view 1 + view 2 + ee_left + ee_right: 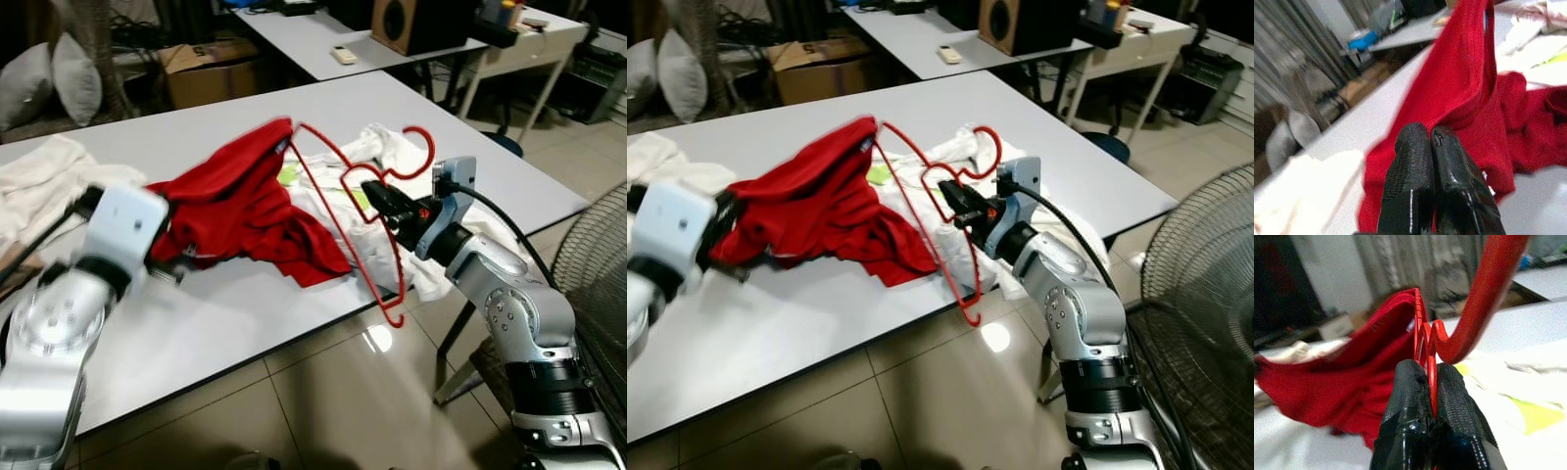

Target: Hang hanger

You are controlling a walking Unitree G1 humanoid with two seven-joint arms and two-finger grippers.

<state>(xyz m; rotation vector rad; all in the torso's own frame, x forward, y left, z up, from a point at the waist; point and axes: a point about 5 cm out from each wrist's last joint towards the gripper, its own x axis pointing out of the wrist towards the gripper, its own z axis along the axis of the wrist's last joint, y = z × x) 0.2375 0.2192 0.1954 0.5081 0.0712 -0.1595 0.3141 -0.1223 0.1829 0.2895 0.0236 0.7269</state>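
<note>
The right gripper (pixel 377 192) pinches the red hanger (pixel 355 211) near its hook, holding it tilted above the white table (pixel 196 323). One end sits inside the red shirt (pixel 235 206), whose left edge the left gripper (pixel 1431 142) clamps, fingers pressed together.

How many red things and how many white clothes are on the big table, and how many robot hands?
Red things: 2, red plastic hanger and red shirt.
White clothes: 2 heaps, white pile under the hanger and cream cloth at the far left.
Robot hands: 2, left hand and right hand.
Total: 6.
</note>
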